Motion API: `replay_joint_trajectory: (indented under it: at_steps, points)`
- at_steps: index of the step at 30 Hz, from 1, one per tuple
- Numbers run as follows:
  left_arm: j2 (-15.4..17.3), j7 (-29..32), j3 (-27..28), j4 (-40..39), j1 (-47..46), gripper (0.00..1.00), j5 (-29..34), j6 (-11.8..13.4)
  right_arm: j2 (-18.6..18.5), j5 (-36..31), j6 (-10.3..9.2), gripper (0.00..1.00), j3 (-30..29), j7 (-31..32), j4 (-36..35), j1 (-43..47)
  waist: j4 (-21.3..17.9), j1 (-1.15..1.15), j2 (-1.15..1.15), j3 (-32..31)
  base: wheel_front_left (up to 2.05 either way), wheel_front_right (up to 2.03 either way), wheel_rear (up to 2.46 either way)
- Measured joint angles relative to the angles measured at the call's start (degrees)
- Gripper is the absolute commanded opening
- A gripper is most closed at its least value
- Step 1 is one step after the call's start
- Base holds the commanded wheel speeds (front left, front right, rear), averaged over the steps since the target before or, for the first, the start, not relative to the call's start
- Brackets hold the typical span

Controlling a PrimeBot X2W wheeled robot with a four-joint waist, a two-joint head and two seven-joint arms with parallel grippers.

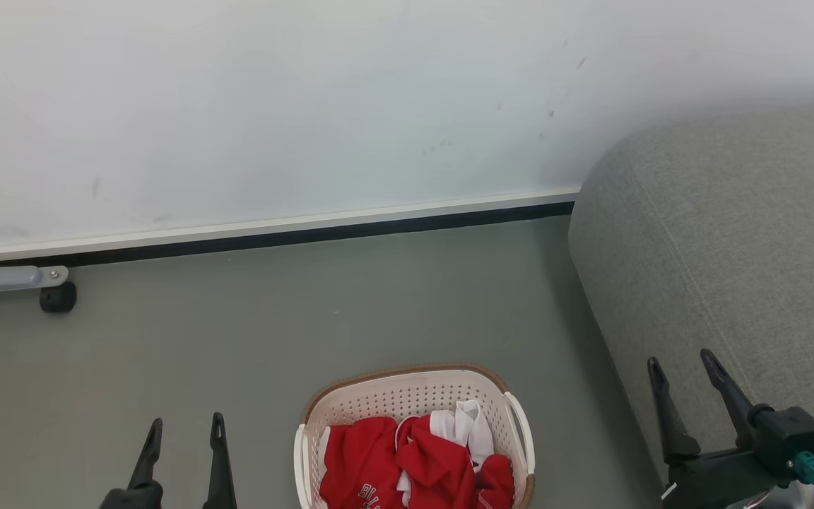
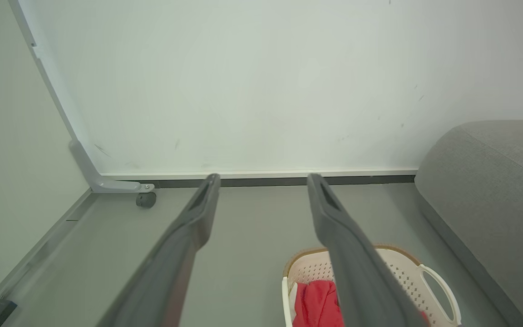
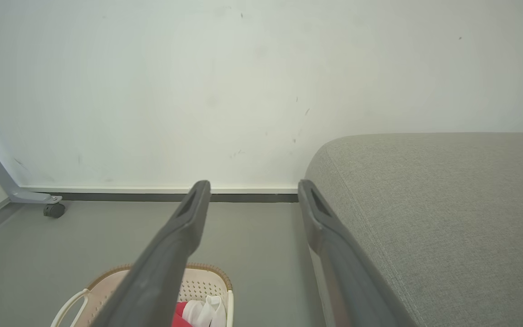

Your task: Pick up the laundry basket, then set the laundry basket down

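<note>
While the robot waits low over the grey floor (image 1: 308,311), its left end effector (image 1: 186,421) is nearest on that side. Its two long dark fingers (image 2: 198,218) are spread apart with only floor between them, and they grip nothing. The right end effector (image 1: 681,358) is over on the other side, also parted and empty. It has a black housing and a teal plug (image 1: 813,472) behind the fingers. It is close against the end of a grey fabric sofa (image 1: 732,247), though I cannot tell whether it touches the upholstery.

Between the two arms, and clear of both, the laundry basket (image 1: 386,399) stands upright on the floor. It is cream-white and full of small holes, with a brown woven-look rim (image 1: 407,369) along its far edge and a white handle (image 1: 522,428) on each side. Red clothing (image 1: 379,459) is heaped inside it, with a crumpled white piece (image 1: 462,424) lying on top towards the right. The basket's near end runs out of the bottom of the head view.

Beyond the basket there is open floor. The sofa runs back along the right side to the wall. At the far left a small black caster (image 1: 58,297) sits under a pale grey metal leg (image 1: 4,277), close to the wall's foot. A dark strip under a white skirting board (image 1: 308,225) runs across the back. Above it is a plain white wall (image 1: 308,106), lightly scuffed with a few dark marks.
</note>
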Motion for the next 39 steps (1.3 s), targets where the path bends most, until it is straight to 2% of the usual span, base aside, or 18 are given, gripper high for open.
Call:
replay_joint_trajectory:
  at_steps: [17,18,28,33,39]
  points:
    - [-0.23,2.24,-0.01,-1.02,-0.01,1.00,0.52,0.00,1.13,-2.13,0.00,1.00,-1.81,0.20,-1.69,1.09,0.87,0.00,0.00,0.03,0.00,0.00,0.00]
    - [-0.24,2.24,-0.03,-1.09,-0.01,0.00,0.51,0.00,1.16,-2.26,0.00,0.00,-1.87,0.45,-1.82,1.10,0.91,0.00,0.00,0.05,0.00,0.00,0.00]
    - [-0.37,2.75,0.14,1.44,0.26,0.00,-1.76,-0.65,3.16,0.32,0.63,0.00,-3.43,1.69,0.15,2.47,1.13,0.00,0.00,0.04,0.00,0.00,0.00]
    - [-0.38,3.25,0.81,2.13,0.08,0.00,-5.58,-1.36,3.99,4.15,1.34,0.00,-4.63,2.75,0.45,2.40,1.37,0.00,0.00,-0.03,0.00,0.00,0.00]
    - [-0.40,4.33,1.68,3.20,-0.34,0.00,-13.29,-2.26,5.10,9.37,2.57,0.00,-6.78,4.52,0.89,2.36,1.65,0.00,0.00,-0.11,0.00,0.00,0.00]
